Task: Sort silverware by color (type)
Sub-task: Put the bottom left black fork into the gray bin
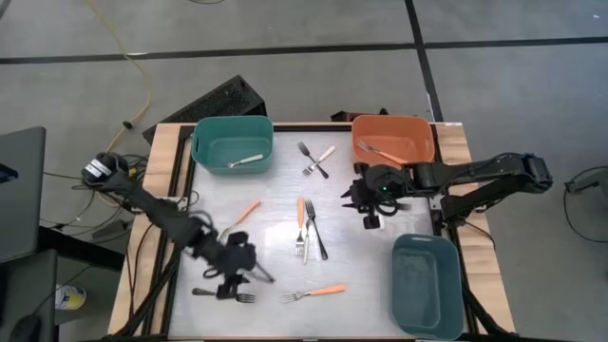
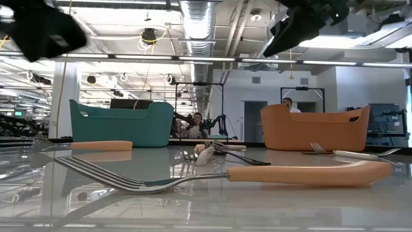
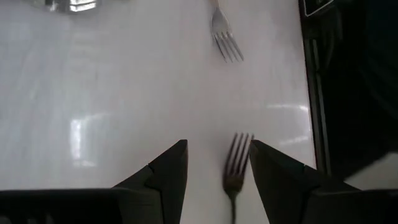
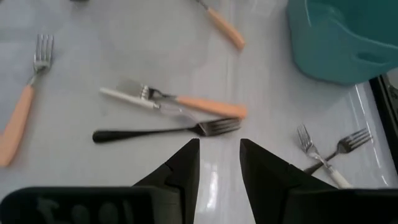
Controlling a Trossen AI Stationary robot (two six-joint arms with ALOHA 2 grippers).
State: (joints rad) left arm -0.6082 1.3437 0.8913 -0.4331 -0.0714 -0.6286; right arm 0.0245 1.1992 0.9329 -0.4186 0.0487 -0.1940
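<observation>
My left gripper [image 1: 237, 275] is open near the table's near left. Its fingers stand on either side of a dark-handled fork [image 1: 224, 294], whose tines [image 3: 238, 155] show between them without touch. My right gripper [image 1: 366, 201] is open and empty above the table, right of centre. Beyond it lie a black fork [image 4: 165, 132], an orange fork [image 4: 202, 106] and a white fork [image 4: 127, 97] together at mid-table. Another orange fork [image 1: 316, 293] lies near the front edge, and one more [image 1: 243, 213] lies left of centre. A crossed black and white pair [image 1: 316, 160] lies at the far middle.
A teal bin [image 1: 232, 144] at the far left holds a white-handled fork [image 1: 245, 161]. An orange bin [image 1: 392, 141] at the far right holds an orange fork [image 1: 380, 152]. A blue-grey bin [image 1: 427, 285] stands at the near right. People show in the room behind.
</observation>
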